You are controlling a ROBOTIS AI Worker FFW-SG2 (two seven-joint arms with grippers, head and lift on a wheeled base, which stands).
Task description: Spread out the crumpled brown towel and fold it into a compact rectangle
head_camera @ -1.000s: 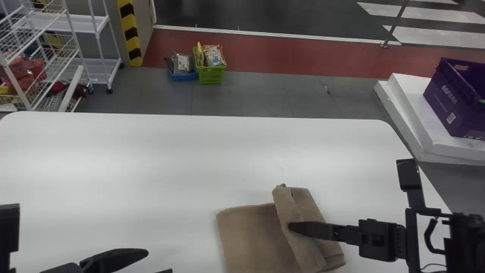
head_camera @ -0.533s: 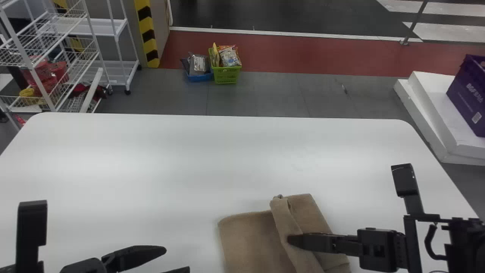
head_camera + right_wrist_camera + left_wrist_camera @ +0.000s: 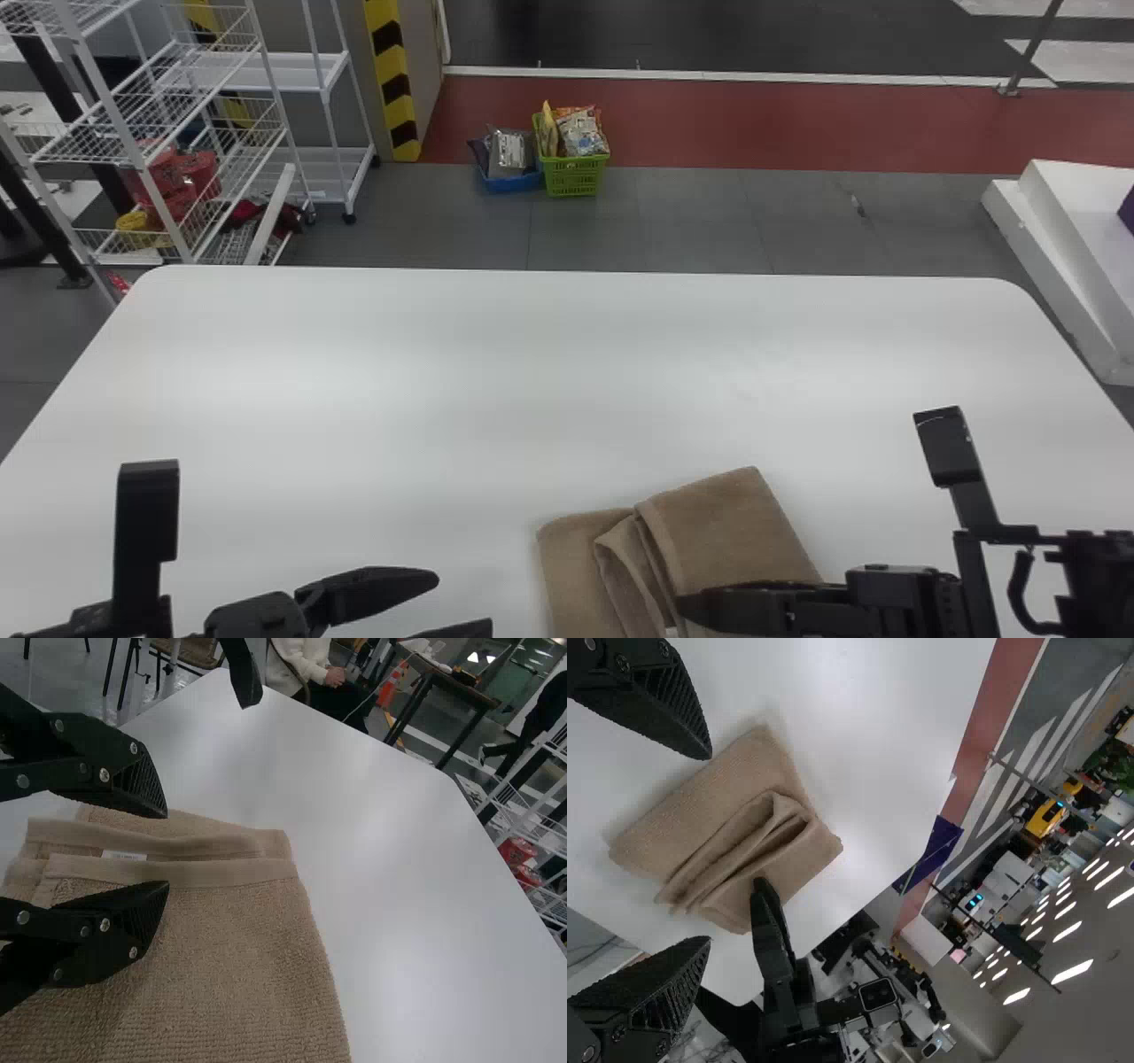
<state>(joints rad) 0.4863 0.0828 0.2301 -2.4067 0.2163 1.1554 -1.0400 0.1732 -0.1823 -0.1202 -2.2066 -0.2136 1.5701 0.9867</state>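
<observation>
The brown towel [image 3: 735, 523] lies partly folded at the table's near side. Its right part is a smooth doubled flap lying over the flat left part, with rumpled layers along the flap's left edge. My right gripper [image 3: 684, 608] is low over the flap's near portion. In the right wrist view the towel [image 3: 239, 966] shows two hems and a white tag, and the right gripper [image 3: 165, 850] has its fingers apart over them. Left of the towel, my left gripper [image 3: 458, 604] stands open and empty. The left wrist view shows the left gripper [image 3: 706, 846] apart from the towel [image 3: 709, 833].
The white table [image 3: 496, 381] extends beyond the towel to its far edge. Wire shelves [image 3: 204, 151], a green basket [image 3: 574, 173] and white slabs [image 3: 1063, 257] stand past the table. A seated person is beside the table in the right wrist view.
The head view has turned to the left. Relative to the table, my right gripper has moved left, and the towel's upper flap has spread wider toward the left, replacing the narrow strip seen before.
</observation>
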